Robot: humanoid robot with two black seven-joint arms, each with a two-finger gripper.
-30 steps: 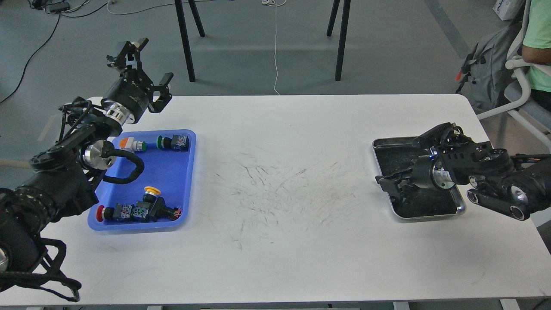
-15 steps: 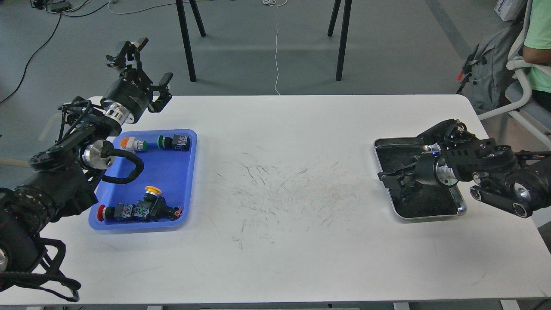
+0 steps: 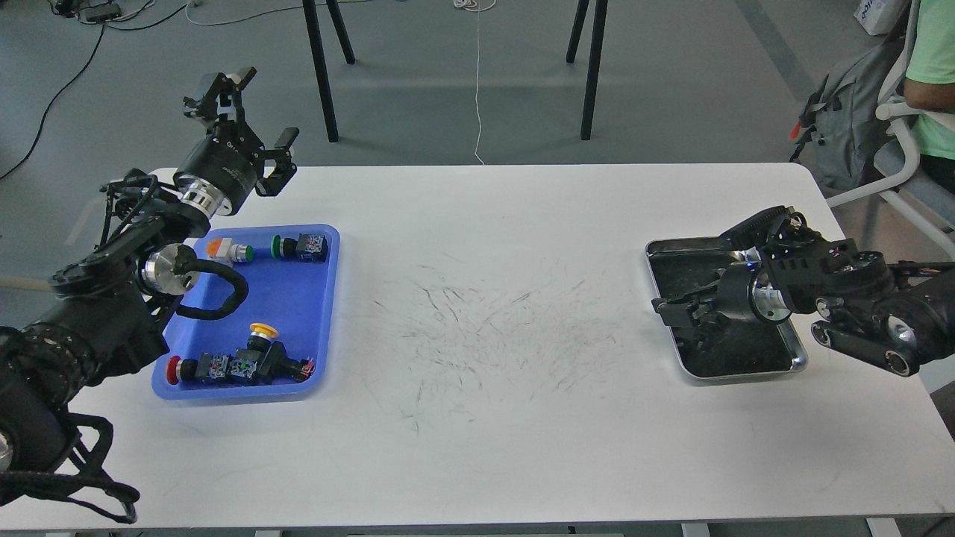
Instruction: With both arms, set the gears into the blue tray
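The blue tray (image 3: 298,313) lies at the table's left and holds several colour-capped push-button switches. No gears can be made out anywhere; any in the silver tray are lost against its dark bottom. My left gripper (image 3: 254,112) is raised above the table's far left corner, behind the blue tray, open and empty. My right gripper (image 3: 674,311) hangs low over the left part of the silver metal tray (image 3: 800,359). It is dark against the dark tray bottom, so its fingers cannot be told apart.
Switches in the blue tray: an orange one (image 3: 227,249) and a green one (image 3: 298,246) at the back, yellow and red ones (image 3: 239,362) at the front. A seated person (image 3: 929,82) and chair are beyond the right edge. Table legs stand behind.
My right gripper has shifted slightly upward over the silver tray, and the wrist has drawn back a little to the right. The left arm has stayed put.
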